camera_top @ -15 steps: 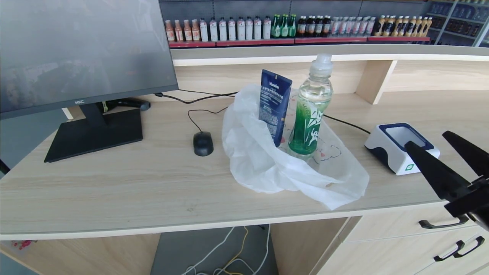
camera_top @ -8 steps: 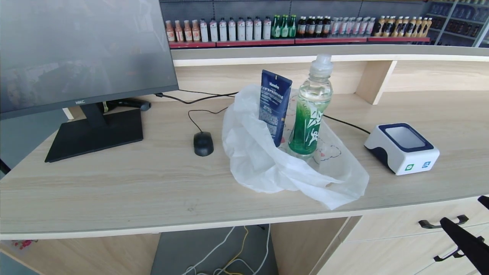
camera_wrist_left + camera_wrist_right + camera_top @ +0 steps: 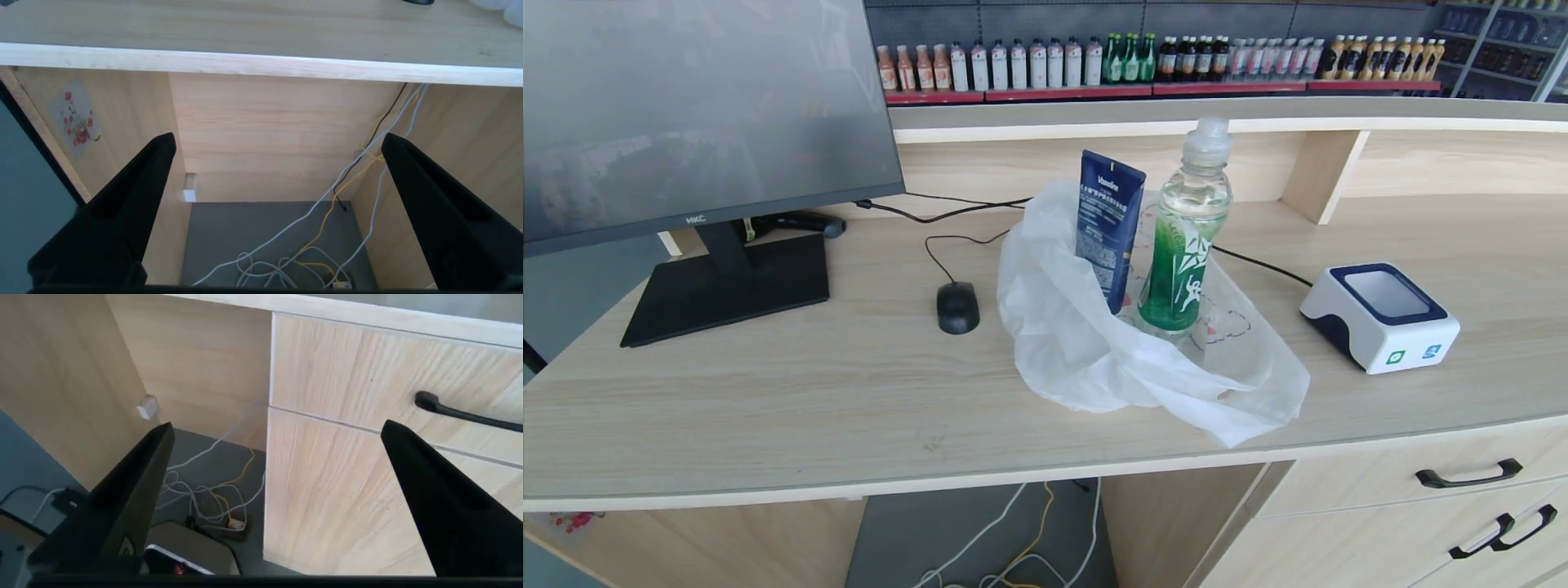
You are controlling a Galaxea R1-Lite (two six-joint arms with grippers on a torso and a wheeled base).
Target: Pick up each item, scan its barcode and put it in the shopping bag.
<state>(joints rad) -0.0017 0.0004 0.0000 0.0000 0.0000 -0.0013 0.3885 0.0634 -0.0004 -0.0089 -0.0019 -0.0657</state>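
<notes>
A white plastic shopping bag (image 3: 1094,343) lies open on the wooden counter (image 3: 768,400). Inside it stand a dark blue pouch (image 3: 1109,224) and a green-labelled drink bottle (image 3: 1186,233), both upright. A white and navy barcode scanner (image 3: 1380,317) sits to the bag's right. My left gripper (image 3: 278,204) hangs open above and in front of the counter's front edge, facing the knee space with its loose cables. My right gripper (image 3: 278,494) is open too, above counter height in front of the drawer fronts (image 3: 384,449), with nothing between its fingers.
A black monitor (image 3: 686,114) on its stand takes the counter's left, with a black mouse (image 3: 956,307) and its cable between it and the bag. Drawers with black handles (image 3: 1468,475) sit under the counter's right. Bottle shelves line the back wall.
My right gripper, up beside the scanner a second ago, has come down and left the head view. The bag, pouch and bottle have stayed put.
</notes>
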